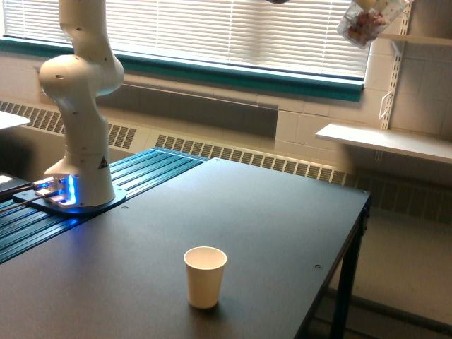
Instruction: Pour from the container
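One clear cup (369, 22) of pink and white pieces hangs tilted high above a white paper cup (205, 276) on the table (282, 212), seemingly ready for pouring; gripper out of frame, grip unknowable.

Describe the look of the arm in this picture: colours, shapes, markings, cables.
The arm is glossy white, built of thick rounded segments with bulbous joints. Its column stands on a round base on the table's ribbed teal strip. A small black triangular mark sits low on the column. Blue light glows at the foot, where dark cables plug in. The gripper is out of frame.
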